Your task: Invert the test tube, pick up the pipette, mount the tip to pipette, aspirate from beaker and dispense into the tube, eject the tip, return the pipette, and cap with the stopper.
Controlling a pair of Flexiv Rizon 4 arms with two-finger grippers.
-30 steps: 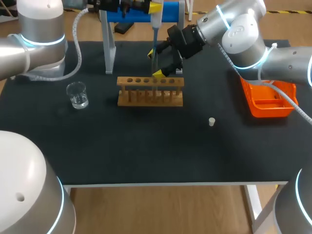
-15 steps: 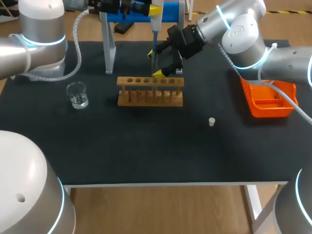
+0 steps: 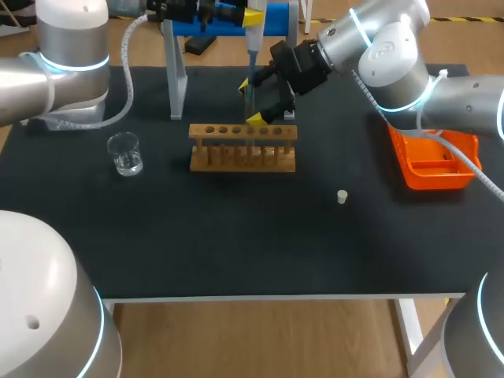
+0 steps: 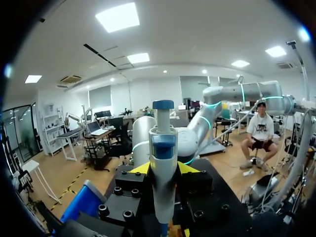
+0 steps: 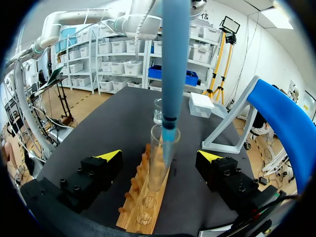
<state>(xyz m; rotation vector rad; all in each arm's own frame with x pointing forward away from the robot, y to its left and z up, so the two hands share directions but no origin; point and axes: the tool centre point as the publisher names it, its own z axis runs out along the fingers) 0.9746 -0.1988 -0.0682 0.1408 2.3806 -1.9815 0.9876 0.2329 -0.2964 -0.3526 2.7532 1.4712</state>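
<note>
Head view: toward the black bench's far edge, the left gripper holds a blue-and-white pipette upright above the wooden test tube rack. A glass beaker stands near the left edge.

Left wrist view: the left gripper pinches the pipette from both sides.

Right wrist view: the right gripper is spread wide, flanking a clear glass test tube standing mouth-up in the rack, with the pipette's tip in its mouth.

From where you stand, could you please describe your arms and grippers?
The left arm and right arm are rounded silver-grey with glowing cyan joint rings. The left carries a pale ribbed hose, the right a thin white cable. The left gripper and right gripper are black bolted blocks with yellow tips.
</note>
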